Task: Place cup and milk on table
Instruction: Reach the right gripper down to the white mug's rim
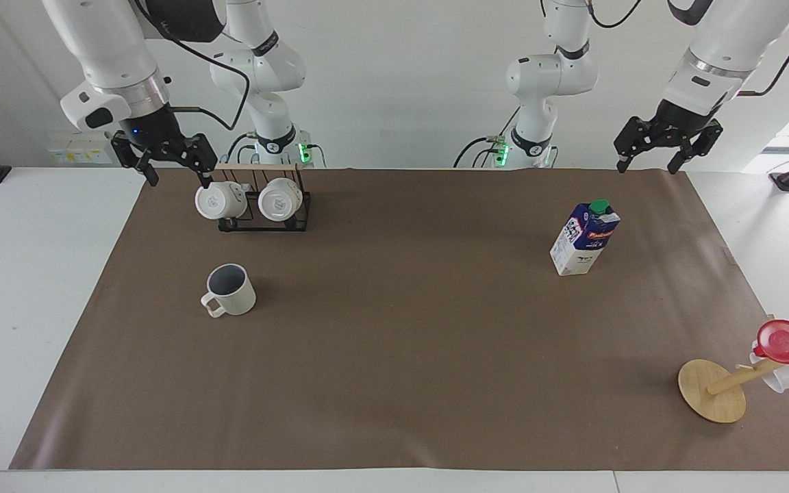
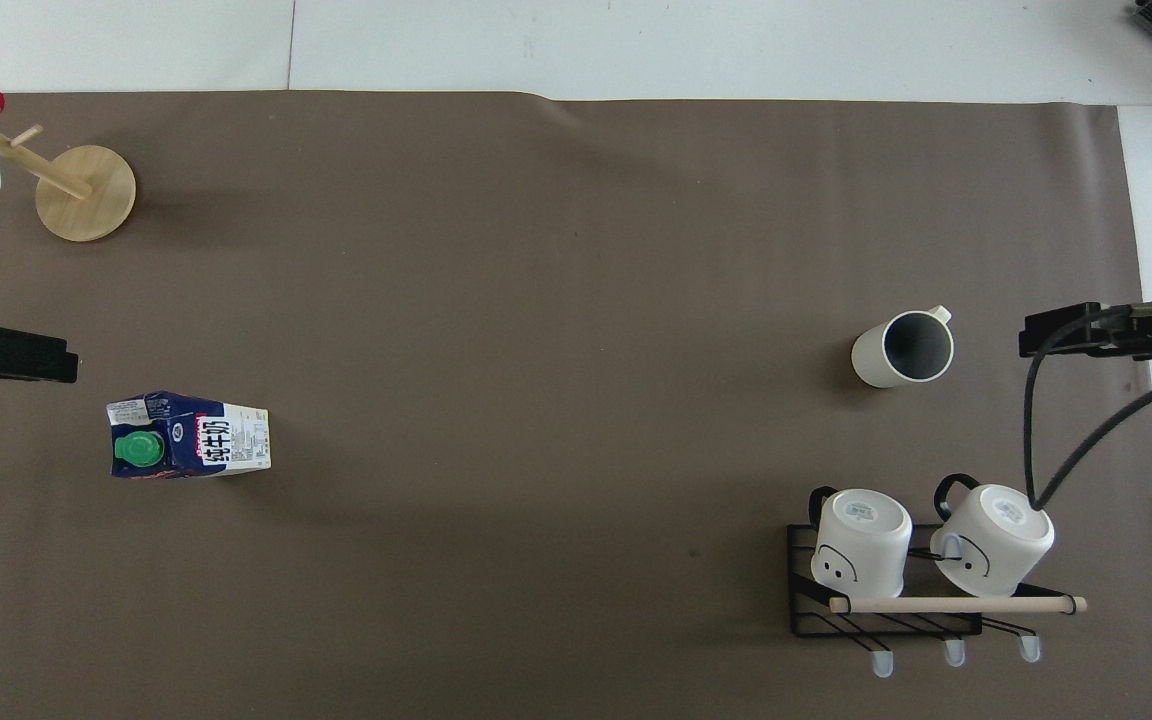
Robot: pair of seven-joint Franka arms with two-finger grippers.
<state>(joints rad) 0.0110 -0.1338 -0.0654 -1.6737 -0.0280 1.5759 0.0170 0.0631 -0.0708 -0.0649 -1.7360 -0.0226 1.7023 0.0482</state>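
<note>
The cream ribbed mug (image 1: pixel 230 290) stands upright on the brown paper sheet (image 1: pixel 394 356) of the table (image 1: pixel 18 287), toward the right arm's end, farther from the robots than the black mug rack (image 1: pixel 257 200). The milk carton (image 1: pixel 585 237) stands upright toward the left arm's end. The right gripper (image 1: pixel 170 164) hangs beside the rack, fingers apart, holding nothing. The left gripper (image 1: pixel 665 145) hangs over the paper, fingers apart.

Chinese characters "纯牛奶" on the milk carton's (image 2: pixel 191 437) white side panel.
</note>
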